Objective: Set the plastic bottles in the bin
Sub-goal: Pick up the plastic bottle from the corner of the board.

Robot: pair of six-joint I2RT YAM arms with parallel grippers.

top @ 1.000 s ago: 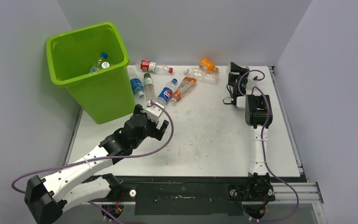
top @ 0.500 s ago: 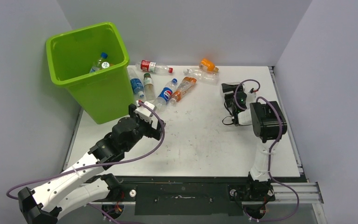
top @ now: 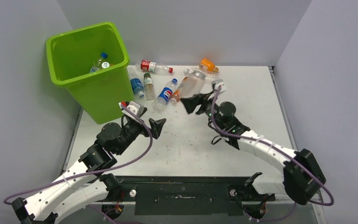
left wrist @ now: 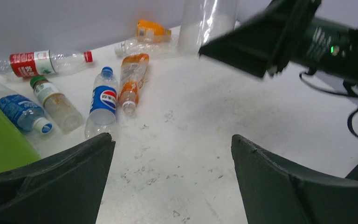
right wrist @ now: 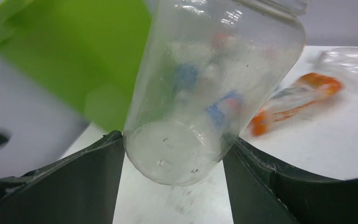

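Clear bottle (right wrist: 214,84): clamped by its base in my right jaws, aloft right of the bin (top: 86,70), I judge for carrying over. My left jaws: apart, empty, high in front of the bin. Other bottles (top: 167,91): on the bench (top: 214,154) beside the bin.

The wide clear plastic bottle (right wrist: 205,93) looks thin, smooth and glossy, with bright glints on its wall, and the tall lime-green plastic bin (top: 98,93) has a smooth, faintly shiny skin. The flat white table top (left wrist: 205,140) is matt, scuffed and speckled with dark marks. The wedge-shaped black fingers (left wrist: 56,182) of the left gripper (left wrist: 171,139) look like dull, finely grained plastic.
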